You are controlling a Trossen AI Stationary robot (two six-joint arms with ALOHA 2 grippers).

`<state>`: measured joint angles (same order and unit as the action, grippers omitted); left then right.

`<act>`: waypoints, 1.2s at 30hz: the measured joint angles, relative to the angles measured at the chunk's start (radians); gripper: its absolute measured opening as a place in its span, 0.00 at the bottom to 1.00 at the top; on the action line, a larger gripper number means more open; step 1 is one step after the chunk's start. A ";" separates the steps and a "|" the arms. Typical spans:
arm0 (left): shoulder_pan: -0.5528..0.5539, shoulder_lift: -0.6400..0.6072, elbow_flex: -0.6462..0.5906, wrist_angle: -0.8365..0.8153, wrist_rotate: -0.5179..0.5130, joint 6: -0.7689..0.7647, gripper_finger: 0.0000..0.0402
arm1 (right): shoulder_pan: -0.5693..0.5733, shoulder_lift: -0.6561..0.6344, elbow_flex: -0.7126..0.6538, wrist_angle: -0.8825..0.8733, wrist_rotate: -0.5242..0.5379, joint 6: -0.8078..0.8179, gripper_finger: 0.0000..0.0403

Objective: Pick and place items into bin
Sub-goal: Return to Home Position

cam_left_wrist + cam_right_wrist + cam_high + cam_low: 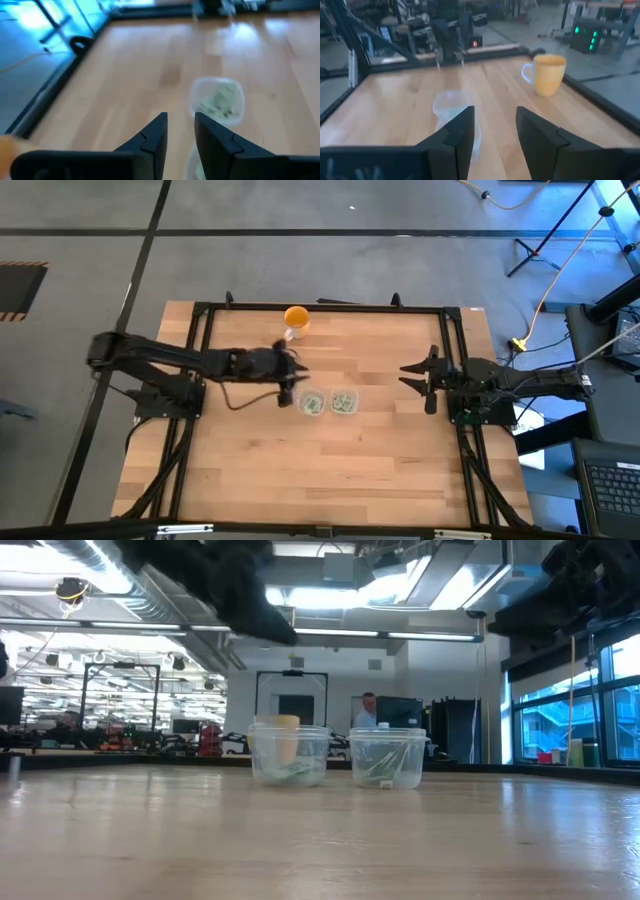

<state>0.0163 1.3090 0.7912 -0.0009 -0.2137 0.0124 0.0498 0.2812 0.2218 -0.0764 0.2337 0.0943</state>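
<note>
While the left arm reaches over the table (330, 470), the packets (313, 405) lie in 2 clear bins.
The left gripper (180, 116) hangs above the wood just beside the first bin (312, 745), the one nearer that arm, its fingers a narrow gap apart and holding nothing. Pale green packets cover the bottom of this bin and of the second bin (388, 736), which stands just beside it without touching. An orange cup (296, 318) stands behind the first bin toward the table's far edge, well apart from both bins. The right gripper (494, 110) waits at the table's right side, fingers partly open, empty.
</note>
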 joint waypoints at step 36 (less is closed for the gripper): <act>0.229 -1.018 -0.744 0.260 0.006 -0.114 0.23 | -0.004 -0.278 -0.067 -0.114 0.085 -0.047 0.37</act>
<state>0.2455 0.2913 0.0471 0.2596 -0.2081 -0.1020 0.0460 0.0032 0.1548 -0.1907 0.3188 0.0470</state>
